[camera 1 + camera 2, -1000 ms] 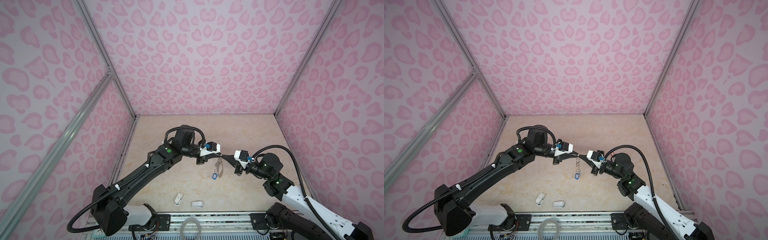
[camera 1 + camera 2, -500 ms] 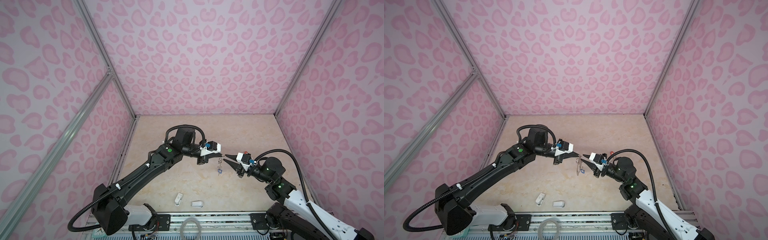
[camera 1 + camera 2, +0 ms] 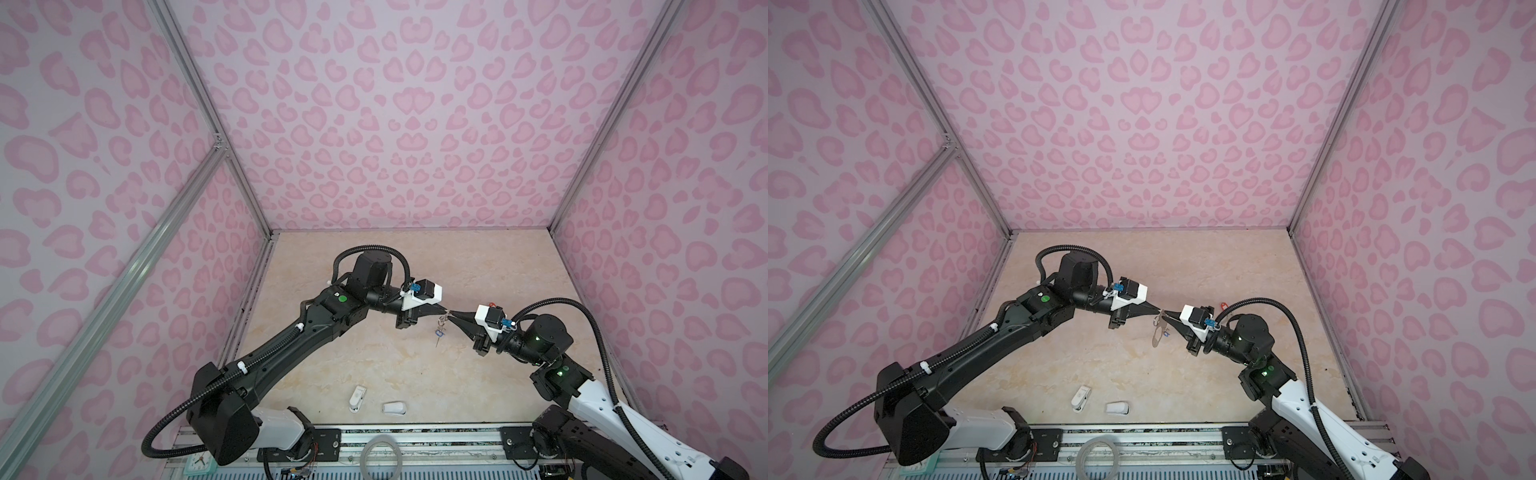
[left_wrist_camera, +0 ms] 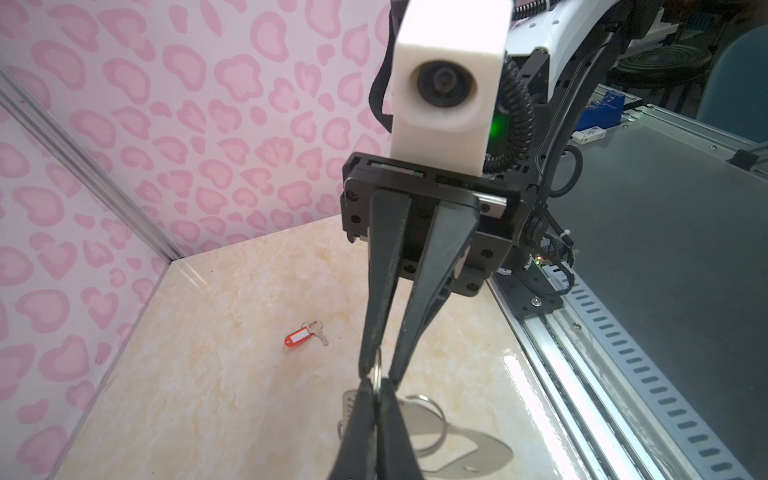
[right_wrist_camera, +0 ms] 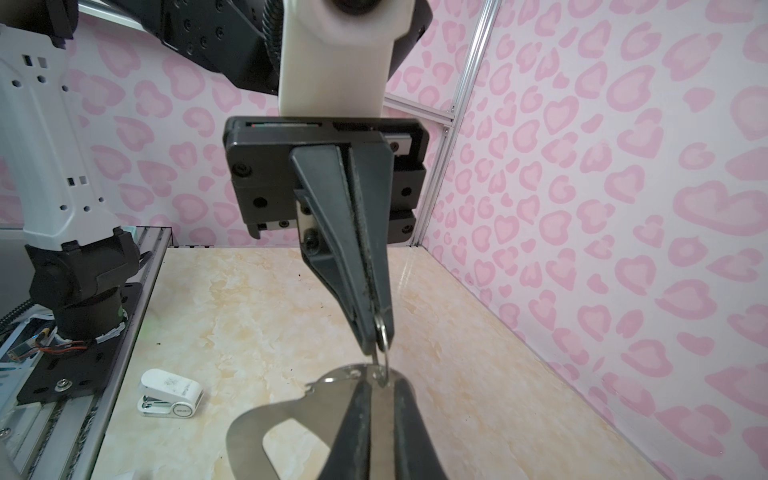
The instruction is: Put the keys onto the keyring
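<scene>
Left gripper [image 3: 445,311] pinches the keyring [image 5: 245,432] over open table [image 3: 353,353], walls [image 3: 374,124] well apart

Top views: bright, flat, diffuse light, apparently overhead. No hard shadows, just faint soft shade on the tabletop [image 3: 374,365] in the lower centre of frame. Wide-angle stretch toward the corners; wall posts [image 3: 615,104] splay outward. Wrist views: white camera housing [image 4: 451,62] is blown out, with a glare streak on the glossy tabletop [image 4: 513,370]. Both the left gripper [image 4: 376,380] and right gripper [image 5: 380,376] go soft close to the lens; background is sharp.
</scene>
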Controlling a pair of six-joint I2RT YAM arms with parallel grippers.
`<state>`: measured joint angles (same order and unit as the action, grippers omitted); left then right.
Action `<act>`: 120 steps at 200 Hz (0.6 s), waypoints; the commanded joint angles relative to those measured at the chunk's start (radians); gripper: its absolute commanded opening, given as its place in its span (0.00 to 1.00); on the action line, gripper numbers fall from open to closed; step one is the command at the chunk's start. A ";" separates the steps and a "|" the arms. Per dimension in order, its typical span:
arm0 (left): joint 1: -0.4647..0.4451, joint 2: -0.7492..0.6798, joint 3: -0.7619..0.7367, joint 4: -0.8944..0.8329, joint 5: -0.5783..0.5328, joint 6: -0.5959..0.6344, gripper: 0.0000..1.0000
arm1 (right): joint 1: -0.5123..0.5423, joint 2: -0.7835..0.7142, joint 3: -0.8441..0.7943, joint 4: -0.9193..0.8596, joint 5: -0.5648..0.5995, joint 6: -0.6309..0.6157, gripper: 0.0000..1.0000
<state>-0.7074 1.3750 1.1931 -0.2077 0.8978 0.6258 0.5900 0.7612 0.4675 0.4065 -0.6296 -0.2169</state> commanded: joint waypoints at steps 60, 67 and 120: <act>-0.011 0.002 0.015 0.039 0.009 0.002 0.03 | 0.000 0.007 0.015 0.020 -0.032 0.008 0.08; -0.011 0.000 0.015 0.039 0.009 0.002 0.03 | 0.001 0.007 0.012 0.020 -0.027 0.007 0.08; -0.014 -0.007 0.014 0.046 0.009 -0.003 0.03 | -0.001 0.003 0.003 0.015 -0.018 0.007 0.13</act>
<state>-0.7181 1.3766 1.1934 -0.2077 0.8928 0.6262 0.5892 0.7654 0.4778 0.4194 -0.6514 -0.2138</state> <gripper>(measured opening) 0.050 0.126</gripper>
